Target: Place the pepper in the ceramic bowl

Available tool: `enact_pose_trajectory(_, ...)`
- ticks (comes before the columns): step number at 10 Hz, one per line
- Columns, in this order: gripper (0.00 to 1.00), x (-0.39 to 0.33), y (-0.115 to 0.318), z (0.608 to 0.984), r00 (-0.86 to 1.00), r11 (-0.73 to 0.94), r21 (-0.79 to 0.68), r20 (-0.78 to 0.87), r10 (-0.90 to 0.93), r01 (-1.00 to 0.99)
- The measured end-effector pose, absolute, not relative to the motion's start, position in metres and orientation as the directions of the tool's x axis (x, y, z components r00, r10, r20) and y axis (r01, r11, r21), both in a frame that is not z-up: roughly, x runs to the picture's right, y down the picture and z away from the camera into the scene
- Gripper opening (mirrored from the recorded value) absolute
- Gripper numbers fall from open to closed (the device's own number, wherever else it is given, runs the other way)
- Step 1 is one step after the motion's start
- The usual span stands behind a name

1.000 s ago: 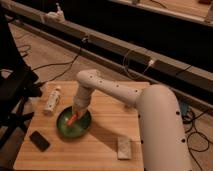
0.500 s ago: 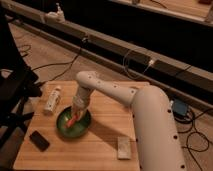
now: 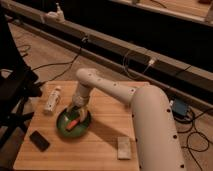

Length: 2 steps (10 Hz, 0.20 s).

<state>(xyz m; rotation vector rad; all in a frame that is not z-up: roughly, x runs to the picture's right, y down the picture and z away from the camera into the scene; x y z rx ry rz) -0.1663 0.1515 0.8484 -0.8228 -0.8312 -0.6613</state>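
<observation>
the gripper hovers over the ceramic bowl with the pepper lying inside, grip open, so placing looks done and lifting clear comes next.

The wooden table carried a green ceramic bowl, a white bottle lying flat, a black phone and a pale rectangular block. The gripper hung above the bowl.

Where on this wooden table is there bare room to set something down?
Bare wood lies between the ceramic bowl and the pale block, and along the front edge beside the black phone. It is crowded around the bowl, where the end effector hangs over the pepper, white bottle alongside.
</observation>
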Motion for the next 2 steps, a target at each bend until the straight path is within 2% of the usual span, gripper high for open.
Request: enact_pose_trajectory(2,0.7,-0.1658,0.1519,0.8487,0.517,0.521,-0.362,0.836,-0.186,0.773)
